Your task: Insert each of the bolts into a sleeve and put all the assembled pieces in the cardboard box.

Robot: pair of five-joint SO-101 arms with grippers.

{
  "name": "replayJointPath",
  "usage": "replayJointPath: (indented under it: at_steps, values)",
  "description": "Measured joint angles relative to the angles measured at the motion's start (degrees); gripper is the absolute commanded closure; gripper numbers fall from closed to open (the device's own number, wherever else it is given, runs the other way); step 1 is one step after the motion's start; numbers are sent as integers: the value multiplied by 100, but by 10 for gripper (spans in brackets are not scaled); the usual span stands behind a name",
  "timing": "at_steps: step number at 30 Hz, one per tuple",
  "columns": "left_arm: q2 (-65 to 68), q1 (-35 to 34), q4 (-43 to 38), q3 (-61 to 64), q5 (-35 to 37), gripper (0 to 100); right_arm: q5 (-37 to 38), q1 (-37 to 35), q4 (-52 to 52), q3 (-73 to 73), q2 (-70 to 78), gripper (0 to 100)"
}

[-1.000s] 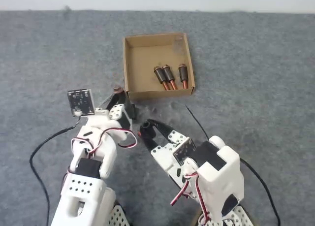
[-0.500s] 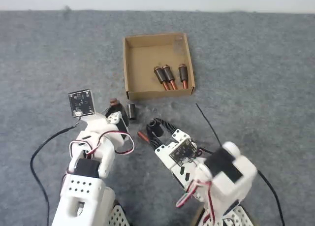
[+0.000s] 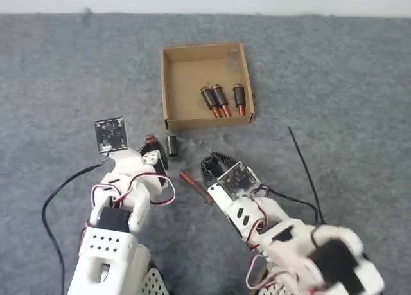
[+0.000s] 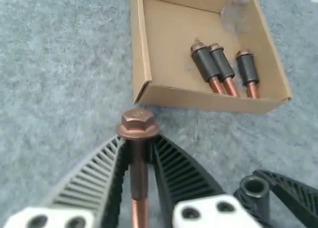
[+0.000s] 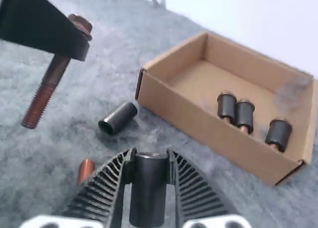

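My left gripper [image 4: 139,146] pinches a copper bolt [image 4: 137,127] by its shank, the head just past my fingertips, near the cardboard box [image 4: 208,103]. My right gripper [image 5: 149,161] is clamped on a black sleeve [image 5: 147,188]. A loose sleeve [image 3: 171,145] lies just beside the box's near wall. A loose bolt [image 3: 194,185] rests on the carpet [image 3: 334,83], and three assembled pieces [image 3: 221,99] sit inside the box.

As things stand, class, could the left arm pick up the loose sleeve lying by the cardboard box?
Probably not yet. The left gripper is shut on a bolt, so it has no free grip, though the loose sleeve lies close beside it with nothing between.
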Motion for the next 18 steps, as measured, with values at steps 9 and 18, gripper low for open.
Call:
replayJointPath:
  at_steps: [9, 18]
  values:
    - [0, 0, 53, 0, -18, 988, -325, 18, 3174, -44, -2198, 992]
    - [0, 0, 413, -26, -18, 988, -888, 255, 7534, -1099, -3508, 992]
